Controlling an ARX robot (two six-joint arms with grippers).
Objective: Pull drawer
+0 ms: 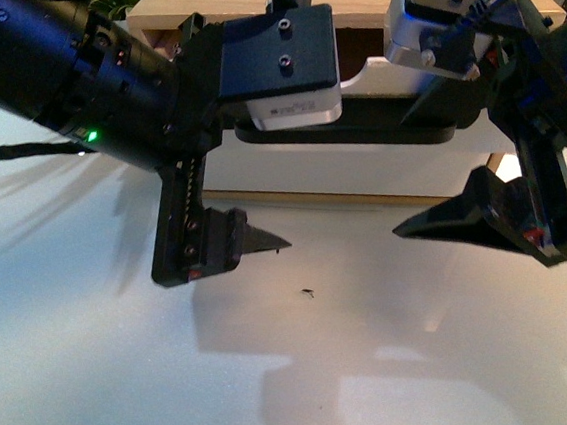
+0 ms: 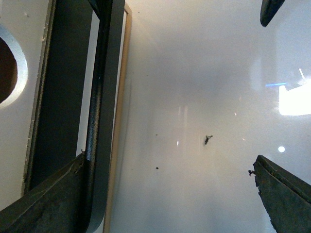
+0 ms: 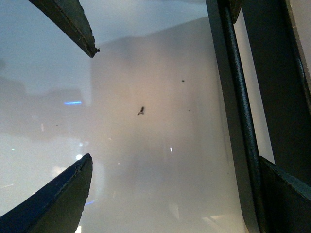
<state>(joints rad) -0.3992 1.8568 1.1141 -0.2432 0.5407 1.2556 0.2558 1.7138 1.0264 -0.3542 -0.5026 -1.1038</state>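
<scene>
The drawer [image 1: 360,170] stands just behind my two grippers, white-fronted under a wooden top. Its black bar handle [image 1: 356,130] lies in a dark oval recess. My left gripper [image 1: 266,189] is open; in the left wrist view [image 2: 168,160] one finger overlaps the bar handle [image 2: 97,97] and the other hangs over the white table. The semicircular notch [image 2: 7,63] shows at that view's edge. My right gripper [image 1: 421,179] is open too. Its wrist view [image 3: 175,159] has one finger beside the bar handle [image 3: 238,97], the other out over the table. Whether either finger touches the bar is unclear.
A glossy white table [image 1: 299,372] spreads in front of the drawer, with a small dark speck [image 1: 307,293] on it below the grippers. A wooden strip [image 1: 312,198] runs under the drawer front. Both arms crowd the upper part of the front view.
</scene>
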